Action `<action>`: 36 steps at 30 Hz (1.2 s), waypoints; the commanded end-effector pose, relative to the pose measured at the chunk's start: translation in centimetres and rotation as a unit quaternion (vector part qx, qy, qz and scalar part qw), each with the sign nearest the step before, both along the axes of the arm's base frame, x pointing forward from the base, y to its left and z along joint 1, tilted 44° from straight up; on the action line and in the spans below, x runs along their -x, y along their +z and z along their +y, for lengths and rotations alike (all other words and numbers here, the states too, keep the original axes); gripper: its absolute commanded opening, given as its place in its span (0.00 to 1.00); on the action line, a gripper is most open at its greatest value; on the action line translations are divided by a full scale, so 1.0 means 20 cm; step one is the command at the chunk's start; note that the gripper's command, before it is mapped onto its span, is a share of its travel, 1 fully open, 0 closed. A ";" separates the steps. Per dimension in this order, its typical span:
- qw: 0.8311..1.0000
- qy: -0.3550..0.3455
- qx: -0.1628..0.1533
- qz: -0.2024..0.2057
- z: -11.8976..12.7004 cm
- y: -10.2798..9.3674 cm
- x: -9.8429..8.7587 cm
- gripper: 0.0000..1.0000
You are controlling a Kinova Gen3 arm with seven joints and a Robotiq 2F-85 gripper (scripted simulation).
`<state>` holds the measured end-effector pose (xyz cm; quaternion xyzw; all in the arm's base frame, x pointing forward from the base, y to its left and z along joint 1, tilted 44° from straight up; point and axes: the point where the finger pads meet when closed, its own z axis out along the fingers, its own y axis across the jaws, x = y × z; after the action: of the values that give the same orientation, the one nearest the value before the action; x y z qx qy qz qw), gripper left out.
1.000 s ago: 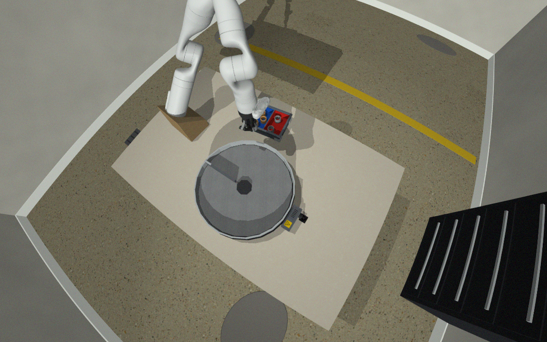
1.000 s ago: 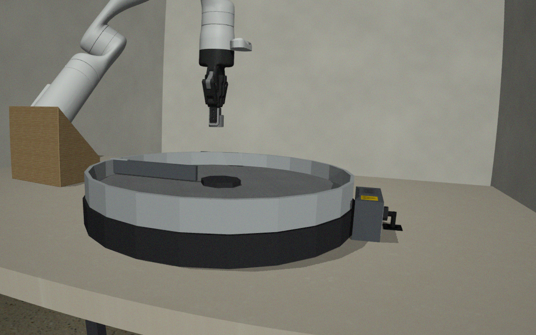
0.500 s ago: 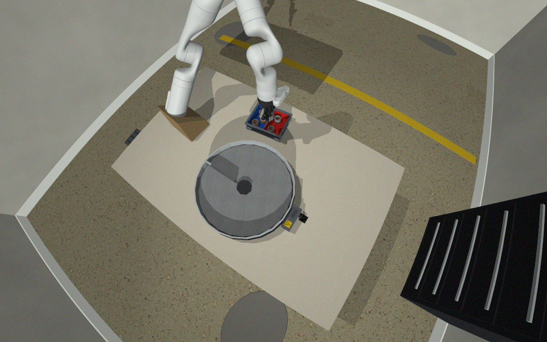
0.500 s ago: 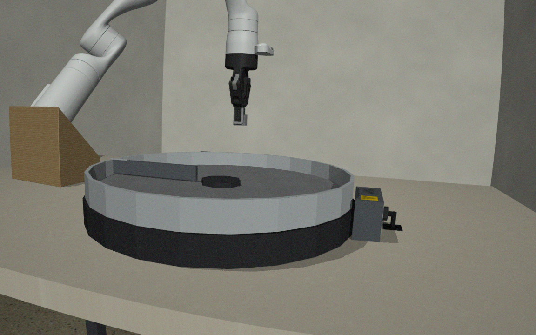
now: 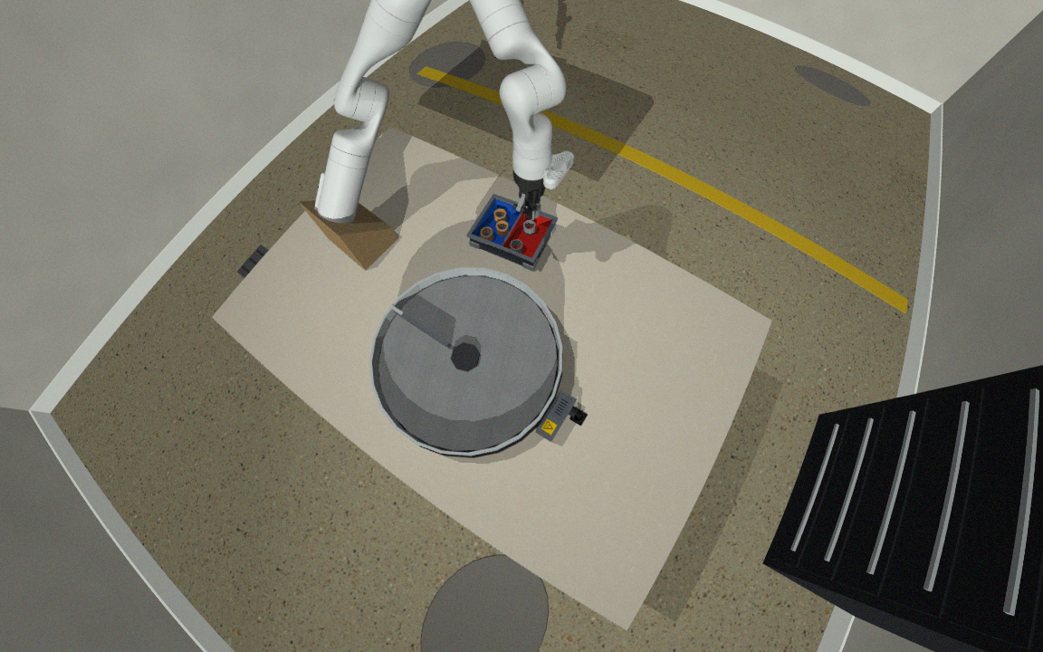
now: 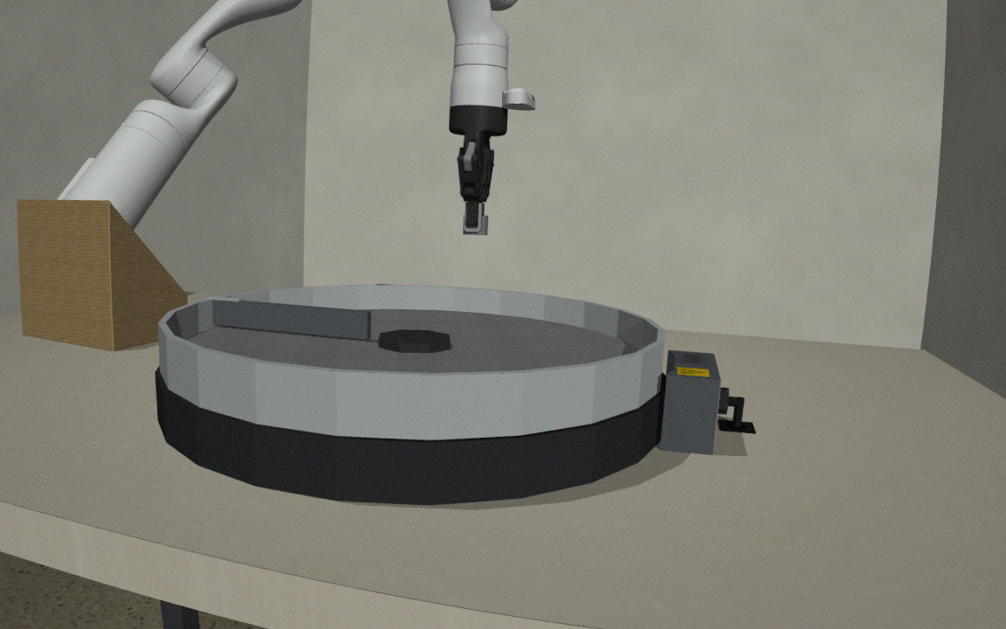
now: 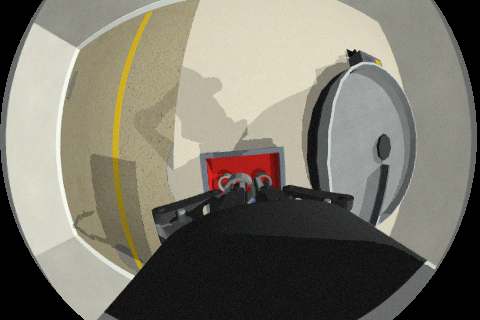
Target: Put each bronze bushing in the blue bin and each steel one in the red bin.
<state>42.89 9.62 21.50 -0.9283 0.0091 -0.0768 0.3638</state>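
My gripper is shut on a steel bushing and hangs above the red bin. In the wrist view the red bin lies straight below the fingers. Two steel bushings lie in the red bin. The blue bin sits beside it on the left and holds three bronze bushings. The grey turntable stands in front of the bins, and no bushing shows on its disc. In the exterior view the bins are hidden behind the turntable.
The arm's brown wedge base stands left of the bins. A grey motor box sticks out of the turntable's side. A black cabinet stands off the table at the right.
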 end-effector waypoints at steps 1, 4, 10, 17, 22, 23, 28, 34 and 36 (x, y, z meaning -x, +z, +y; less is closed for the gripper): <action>1.000 -0.001 0.000 0.000 0.00 0.00 0.00 0.00; 1.000 -0.001 0.000 -0.001 0.00 0.00 0.00 0.00; 1.000 0.000 0.000 -0.001 0.03 -0.03 -0.01 0.00; 1.000 0.000 0.000 -0.001 0.08 -0.09 -0.02 0.00; 1.000 -0.001 0.000 -0.001 0.15 -0.16 -0.04 0.00; 1.000 -0.001 0.000 -0.001 0.17 -0.18 -0.04 0.00; 1.000 -0.001 0.000 -0.001 0.20 -0.22 -0.05 0.00; 1.000 -0.001 0.000 -0.001 0.26 -0.28 -0.06 0.00; 1.000 -0.001 0.000 -0.001 0.26 -0.28 -0.06 0.00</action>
<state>44.15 14.49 16.18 -0.9286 0.0103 -0.0805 0.3622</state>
